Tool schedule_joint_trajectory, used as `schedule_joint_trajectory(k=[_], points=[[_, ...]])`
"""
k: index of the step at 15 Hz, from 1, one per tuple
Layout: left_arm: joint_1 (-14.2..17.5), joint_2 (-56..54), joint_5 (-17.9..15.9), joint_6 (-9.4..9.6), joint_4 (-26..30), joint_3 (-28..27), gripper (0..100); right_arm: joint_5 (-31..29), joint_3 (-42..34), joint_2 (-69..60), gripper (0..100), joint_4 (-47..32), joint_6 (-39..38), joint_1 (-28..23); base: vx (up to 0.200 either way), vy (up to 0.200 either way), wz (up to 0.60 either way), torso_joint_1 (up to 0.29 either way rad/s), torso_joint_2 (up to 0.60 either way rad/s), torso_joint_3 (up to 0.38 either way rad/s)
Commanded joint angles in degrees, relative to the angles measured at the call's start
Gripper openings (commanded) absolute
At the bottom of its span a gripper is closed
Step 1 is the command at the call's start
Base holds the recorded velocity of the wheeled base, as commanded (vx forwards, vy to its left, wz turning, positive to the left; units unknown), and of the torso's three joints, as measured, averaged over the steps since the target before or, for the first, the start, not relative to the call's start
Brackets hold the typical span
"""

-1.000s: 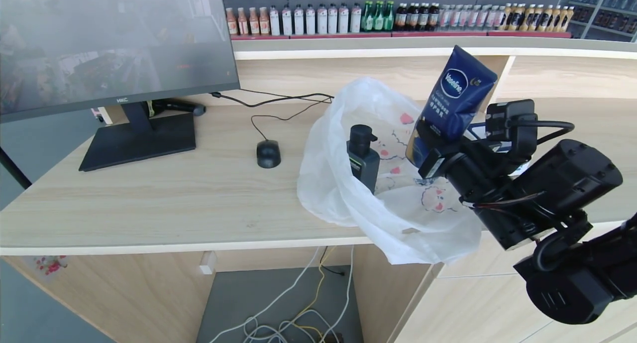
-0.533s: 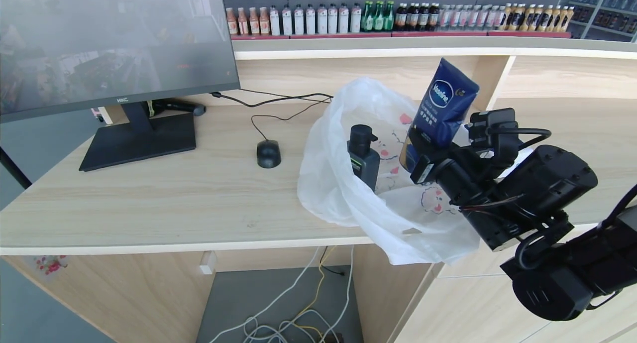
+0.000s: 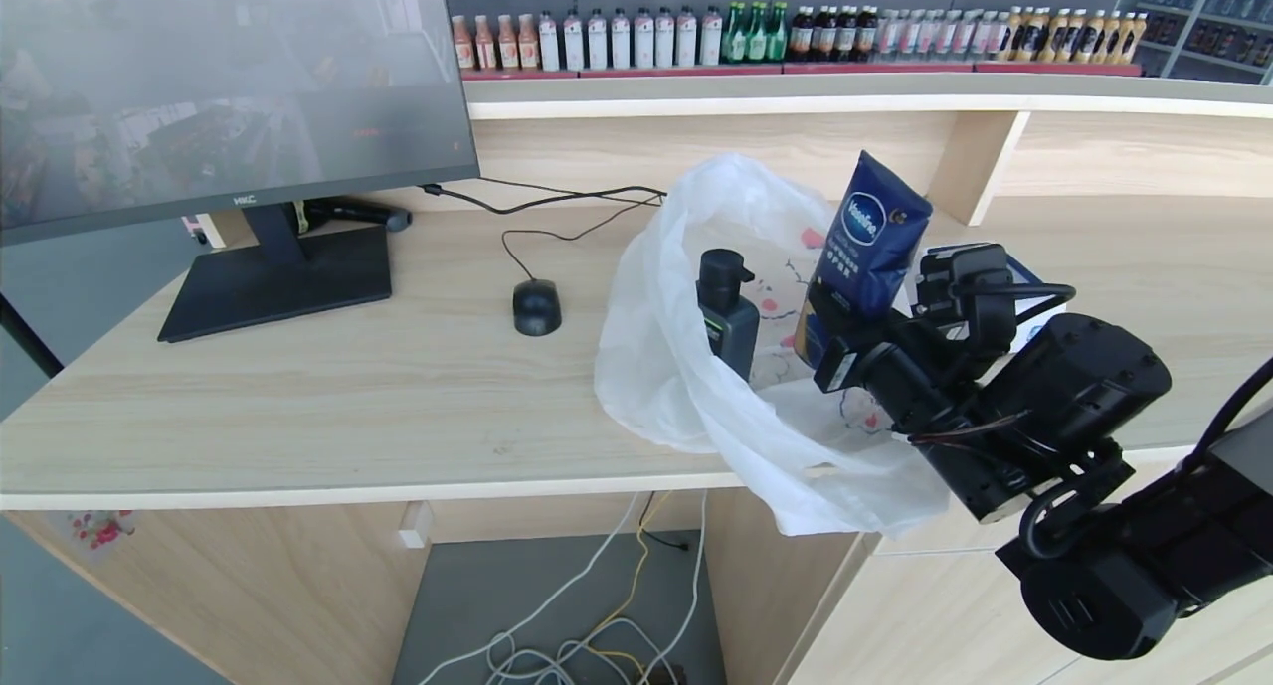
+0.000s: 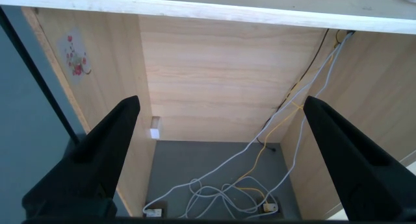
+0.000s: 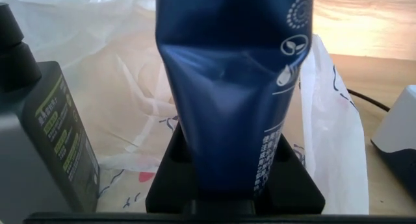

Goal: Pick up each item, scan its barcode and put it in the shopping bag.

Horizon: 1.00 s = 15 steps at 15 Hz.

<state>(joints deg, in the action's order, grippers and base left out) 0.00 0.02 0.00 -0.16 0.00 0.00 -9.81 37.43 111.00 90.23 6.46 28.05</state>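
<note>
The shopping bag (image 3: 656,387) gapes open, but a grey pump bottle (image 3: 726,317) stands upright in its left part. Bare desk (image 3: 348,387) stretches between bag and mouse (image 3: 536,307).

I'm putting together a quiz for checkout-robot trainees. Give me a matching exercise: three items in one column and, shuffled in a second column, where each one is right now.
Items
1. dark blue squeeze tube
2. dark grey pump bottle
3. black computer mouse

Places
A. lying on the wooden counter
B. clamped upright in the right gripper
C. standing inside the white plastic shopping bag

Pairs: 1-B, 2-C, 3-A
</note>
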Motion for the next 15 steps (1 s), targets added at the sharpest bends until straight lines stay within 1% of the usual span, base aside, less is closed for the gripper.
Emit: schedule_joint_trajectory(k=[1,11,13,15], points=[[0.00,-0.02,0.00,-0.02,0.00,0.00,100,-0.03,-0.51,0.27,0,-0.23,-0.13,0.07,0.000,0.000,0.00,0.000,0.00,0.000],[0.00,-0.02,0.00,-0.11,0.00,0.00,100,-0.03,-1.48,0.36,0,-0.23,-0.31,0.34,0.000,0.000,0.00,0.000,0.00,0.000],[0.00,-0.02,0.00,-0.02,0.00,0.00,100,-0.03,-1.30,0.36,0,-0.23,-0.31,0.69,0.000,0.000,0.00,0.000,0.00,0.000],[0.00,-0.02,0.00,-0.02,0.00,0.00,100,-0.12,-1.30,0.45,0,-0.23,-0.31,2.18,0.000,0.000,0.00,0.000,0.00,0.000]])
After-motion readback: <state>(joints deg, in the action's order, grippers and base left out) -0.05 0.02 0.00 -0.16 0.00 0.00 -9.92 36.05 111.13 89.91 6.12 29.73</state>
